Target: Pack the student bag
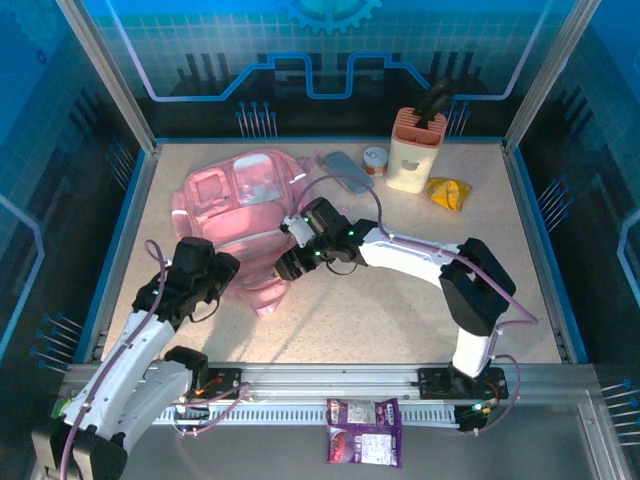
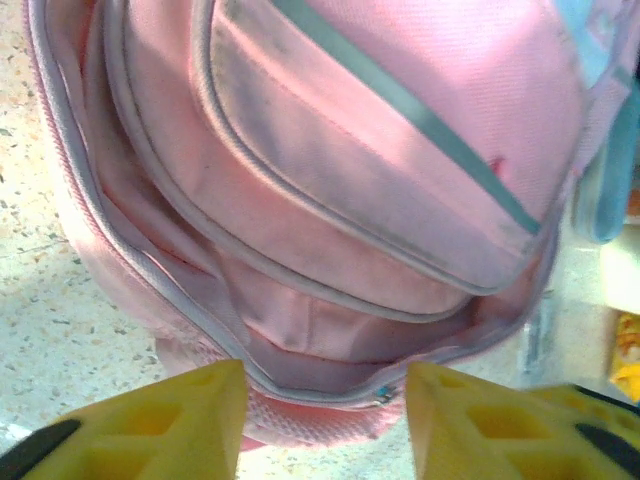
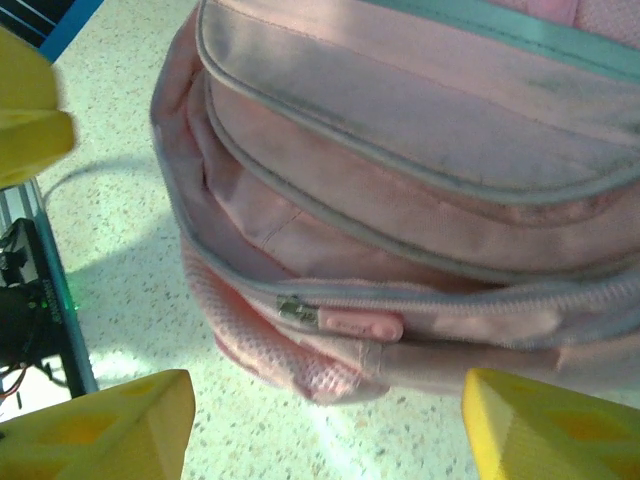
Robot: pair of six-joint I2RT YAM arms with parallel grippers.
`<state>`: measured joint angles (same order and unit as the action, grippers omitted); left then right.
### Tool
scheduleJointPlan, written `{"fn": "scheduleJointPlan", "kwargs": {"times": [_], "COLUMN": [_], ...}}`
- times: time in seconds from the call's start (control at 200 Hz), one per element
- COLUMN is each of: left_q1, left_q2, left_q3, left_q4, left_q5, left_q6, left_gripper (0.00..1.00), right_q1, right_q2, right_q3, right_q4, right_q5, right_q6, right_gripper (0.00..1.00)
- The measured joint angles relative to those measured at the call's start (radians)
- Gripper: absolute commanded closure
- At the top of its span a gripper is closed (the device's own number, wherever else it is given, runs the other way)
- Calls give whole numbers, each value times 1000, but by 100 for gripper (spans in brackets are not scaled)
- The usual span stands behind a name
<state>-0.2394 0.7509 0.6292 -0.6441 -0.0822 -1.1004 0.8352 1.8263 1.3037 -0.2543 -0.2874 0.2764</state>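
Lying toward the bench's (image 1: 400, 300) far-left corner, the bag (image 1: 245, 200) had its unzipped end just beyond the left fingers (image 2: 150, 420) and right fingers (image 3: 110, 425), both pairs spread and empty.

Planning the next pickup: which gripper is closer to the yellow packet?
Right. The right gripper is at the near edge of the student bag, left of the yellow packet; the left gripper is farther left.
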Motion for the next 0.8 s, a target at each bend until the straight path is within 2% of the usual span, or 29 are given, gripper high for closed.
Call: {"fn": "scheduleJointPlan", "kwargs": {"times": [0.105,0.245,0.51,0.8], "left_q1": [-8,-84,-124,-136], "left_q2": [-13,-11,63,65], "left_q3": [4,0,-11,-19], "left_q4": [-4,16,76,104], "left_q5": [23,25,4,-20], "left_q6": [-18,-83,-176,-237], "left_gripper": [52,51,51,48], "right_q1": [-2,-21,-31,-31], "right_q2": [47,55,101,209], "right_q3": [31,45,121,238], "right_q4": [-8,-52,-99,-159], "right_q5": [-2,12,85,203], "right_q6": [15,122,386,503], "right_gripper": [22,20,31,46]}}
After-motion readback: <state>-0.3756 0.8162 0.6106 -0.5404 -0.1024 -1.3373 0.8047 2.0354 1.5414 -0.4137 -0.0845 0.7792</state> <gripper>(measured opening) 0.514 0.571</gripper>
